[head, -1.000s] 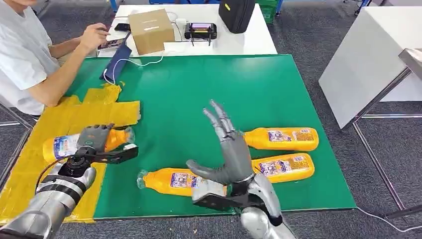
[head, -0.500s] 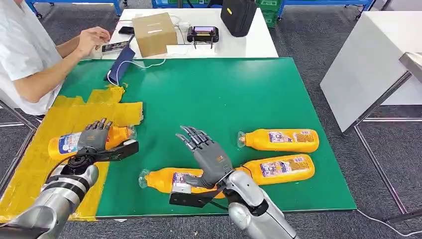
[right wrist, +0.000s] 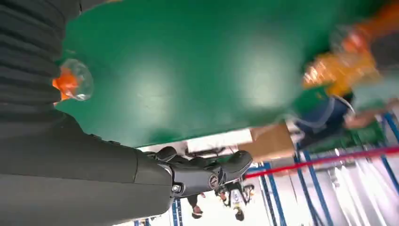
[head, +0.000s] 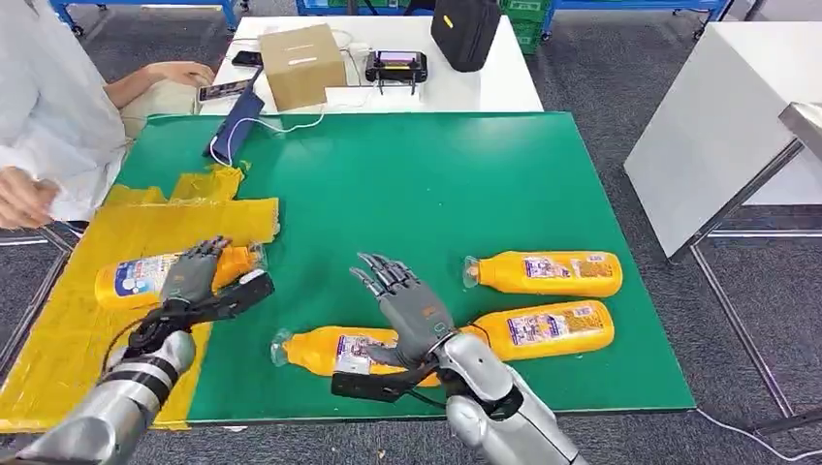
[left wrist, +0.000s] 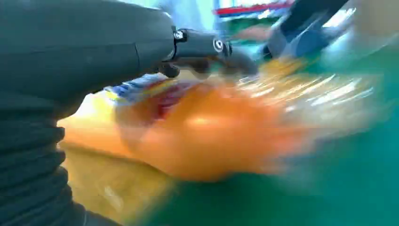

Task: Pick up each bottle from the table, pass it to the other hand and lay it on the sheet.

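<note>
One orange bottle [head: 141, 275] lies on the yellow sheet [head: 87, 329] at the left. My left hand [head: 199, 281] is over its neck end with fingers loosely spread and thumb stuck out to the right, gripping nothing. In the left wrist view the bottle [left wrist: 207, 132] is a blur under the fingers [left wrist: 207, 47]. Three more orange bottles lie on the green mat [head: 407, 194]: a near one [head: 325, 351], a middle one [head: 553, 328] and a far one [head: 548, 273]. My right hand [head: 409, 312] hovers open over the near bottle, and the far one's cap [right wrist: 70, 84] shows in the right wrist view.
A person sits at the left edge, with one hand [head: 24, 199] near the sheet. Behind the mat a white table carries a cardboard box [head: 300, 63], a controller [head: 395, 66] and a black bag [head: 463, 27]. A blue pouch [head: 231, 131] lies at the mat's far left. Another white table [head: 717, 126] stands to the right.
My right hand came down from a raised, outstretched pose and now hovers over the near bottle. My left hand's fingers stayed open over the bottle on the sheet. The person's arm drew back.
</note>
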Robot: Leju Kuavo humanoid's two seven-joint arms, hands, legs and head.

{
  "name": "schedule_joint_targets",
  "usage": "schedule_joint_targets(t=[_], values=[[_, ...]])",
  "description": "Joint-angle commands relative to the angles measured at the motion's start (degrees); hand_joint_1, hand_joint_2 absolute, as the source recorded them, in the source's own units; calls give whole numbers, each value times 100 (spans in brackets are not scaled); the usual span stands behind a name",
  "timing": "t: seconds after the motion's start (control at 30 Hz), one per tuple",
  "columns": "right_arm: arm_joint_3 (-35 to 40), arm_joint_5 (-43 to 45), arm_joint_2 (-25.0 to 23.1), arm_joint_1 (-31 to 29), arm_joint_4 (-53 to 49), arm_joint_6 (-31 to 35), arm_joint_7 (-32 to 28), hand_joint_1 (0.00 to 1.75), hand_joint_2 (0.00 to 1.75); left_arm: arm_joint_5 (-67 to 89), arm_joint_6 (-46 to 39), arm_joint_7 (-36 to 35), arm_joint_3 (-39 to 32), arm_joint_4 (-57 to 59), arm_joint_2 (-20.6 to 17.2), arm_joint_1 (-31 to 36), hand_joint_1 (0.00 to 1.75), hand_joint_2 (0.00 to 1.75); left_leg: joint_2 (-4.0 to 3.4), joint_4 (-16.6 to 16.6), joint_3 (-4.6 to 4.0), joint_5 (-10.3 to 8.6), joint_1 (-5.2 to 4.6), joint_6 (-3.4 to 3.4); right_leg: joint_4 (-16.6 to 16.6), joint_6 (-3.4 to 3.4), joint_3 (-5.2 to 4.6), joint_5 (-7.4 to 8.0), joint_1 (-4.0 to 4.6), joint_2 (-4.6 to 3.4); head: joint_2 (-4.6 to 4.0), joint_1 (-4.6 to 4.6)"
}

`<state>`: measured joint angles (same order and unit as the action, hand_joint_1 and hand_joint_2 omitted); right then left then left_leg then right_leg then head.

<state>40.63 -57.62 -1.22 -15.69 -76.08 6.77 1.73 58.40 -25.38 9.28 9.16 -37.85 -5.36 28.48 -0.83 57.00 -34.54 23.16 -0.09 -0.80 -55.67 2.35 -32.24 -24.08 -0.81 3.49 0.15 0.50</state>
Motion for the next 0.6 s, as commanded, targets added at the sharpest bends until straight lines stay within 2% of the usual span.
schedule_joint_targets(t=[0.03, 0.1, 0.13, 0.2, 0.33, 0.6], values=[[442, -141, 290, -285, 795, -23, 77, 0, 175, -1157, -32, 621, -474, -2890, 491, -1240, 0, 175, -5, 3, -19, 9, 5, -2, 9, -4, -8, 5, 3, -34, 0, 0], [446, -143, 283, -293, 784, -30, 78, 0, 175, -1312, -147, 797, -522, -2795, 506, -1201, 0, 175, -23, 2, -23, 15, 3, 3, 5, -9, -14, 8, 3, -55, 2, -4], [475, -222, 275, -313, 847, -67, 148, 0, 175, -1667, -382, 1212, -597, -2928, 592, -1249, 0, 175, -26, 0, -30, 10, -5, 3, 2, -8, -26, 11, -1, -52, 0, -7], [524, -339, 201, -384, 1126, -90, 237, 0, 175, -2361, -384, 1539, -677, -3714, 754, -1516, 0, 175, -20, 3, -36, 9, -5, 4, 2, -9, -33, 9, 1, -44, 0, -4], [621, -416, 55, -490, 1642, -88, 265, 0, 175, -2957, -303, 1695, -668, -4763, 857, -1849, 0, 175, -34, 7, -46, 15, 8, 3, 2, -8, -47, 9, 12, -64, 0, -9], [603, -290, -53, -524, 2056, -88, 288, 0, 175, -3359, -64, 1882, -392, -5247, 891, -2053, 0, 175, -21, -1, -48, 2, 8, 3, 6, -8, -50, 12, 11, -38, 0, -7]])
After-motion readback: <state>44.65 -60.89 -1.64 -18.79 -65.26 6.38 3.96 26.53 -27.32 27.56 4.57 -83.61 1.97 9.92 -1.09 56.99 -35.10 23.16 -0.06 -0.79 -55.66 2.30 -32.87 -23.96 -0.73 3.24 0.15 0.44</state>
